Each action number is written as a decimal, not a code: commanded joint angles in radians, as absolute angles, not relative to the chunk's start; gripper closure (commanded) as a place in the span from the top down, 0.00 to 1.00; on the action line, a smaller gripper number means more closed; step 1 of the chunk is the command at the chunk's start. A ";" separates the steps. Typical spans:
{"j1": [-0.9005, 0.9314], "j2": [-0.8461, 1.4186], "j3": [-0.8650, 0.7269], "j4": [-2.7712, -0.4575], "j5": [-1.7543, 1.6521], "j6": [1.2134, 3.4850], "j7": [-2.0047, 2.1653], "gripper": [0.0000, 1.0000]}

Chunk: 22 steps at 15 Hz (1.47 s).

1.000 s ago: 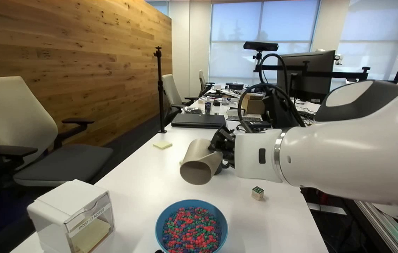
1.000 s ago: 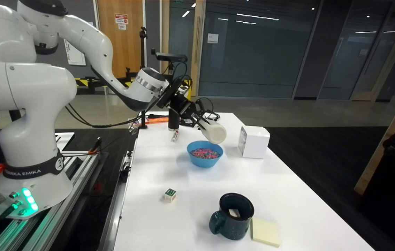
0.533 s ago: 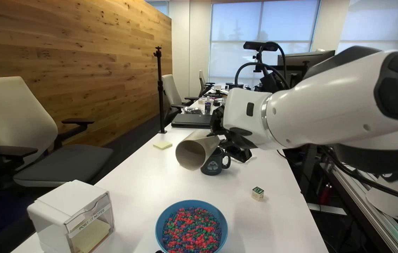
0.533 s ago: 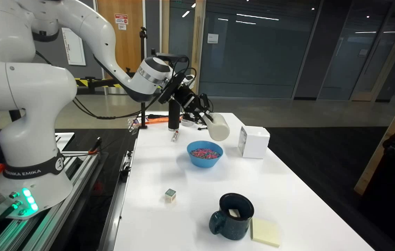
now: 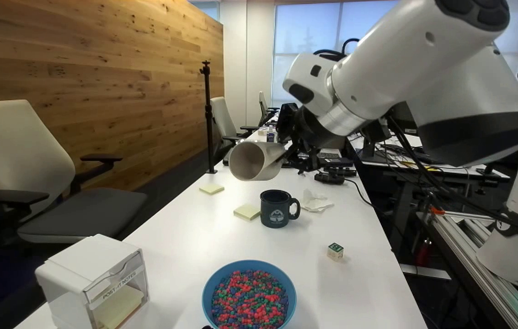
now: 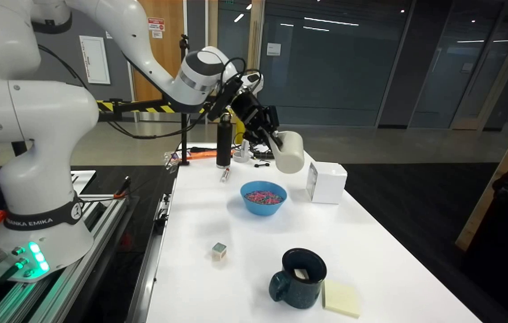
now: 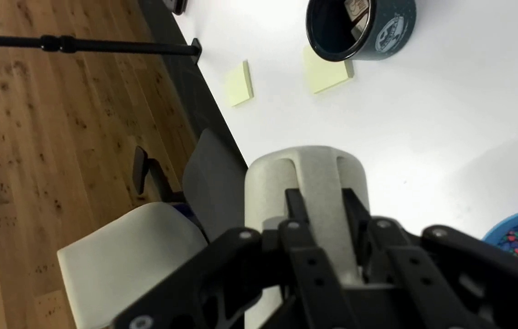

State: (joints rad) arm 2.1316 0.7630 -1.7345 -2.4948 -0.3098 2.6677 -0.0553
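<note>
Above the counter (image 5: 181,246), in the air, I have the cup (image 6: 290,152) gripped in the tool (image 7: 325,208). In the wrist view the fingers (image 7: 296,205) are clamped one to each side of what appears to be the cup's handle (image 7: 317,178); this ridge suits the grip, I judge, being slim enough to fit between them. The cup is held roughly on its side, mouth turned toward the part of the counter that carries the bowl (image 6: 262,209); so tipped, it would keep little in, and I see only its inner wall. Below the tool, and off to its right in the wrist view, the bowl stands level, its raised wall penning in red, green and blue pellets (image 5: 249,297). Ahead of the tool in that view, the mug (image 5: 275,214) stands upright, its side loop (image 6: 276,296) toward the robot's base (image 6: 63,244) and a pale block (image 7: 356,8) kept inside by the wall. The notes (image 7: 325,71) next to it lie flat; whether they touch it I cannot tell. Lower than the tool and closer to the base, a lettered cube (image 5: 335,252) rests on one face and should not roll. Below the tool, on the bowl's far side from the base, the box (image 5: 89,278) stands upright, its clear front meant, I take it, to show the notes stored within.
</note>
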 commanded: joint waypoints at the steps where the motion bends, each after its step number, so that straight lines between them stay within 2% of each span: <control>1: 2.178 0.691 -1.820 -2.490 -0.222 2.674 -0.044 0.06; 6: 2.180 0.681 -1.851 -2.469 -0.097 2.707 0.013 0.06; 11: 2.120 0.690 -1.786 -2.498 0.015 2.855 0.147 0.06; 17: 2.023 0.689 -1.654 -2.596 0.171 3.130 0.301 0.06; 22: 1.924 0.674 -1.477 -2.690 0.339 3.418 0.406 0.06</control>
State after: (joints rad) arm 1.9760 0.7113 -1.5650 -2.6469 0.2387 3.2593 0.3607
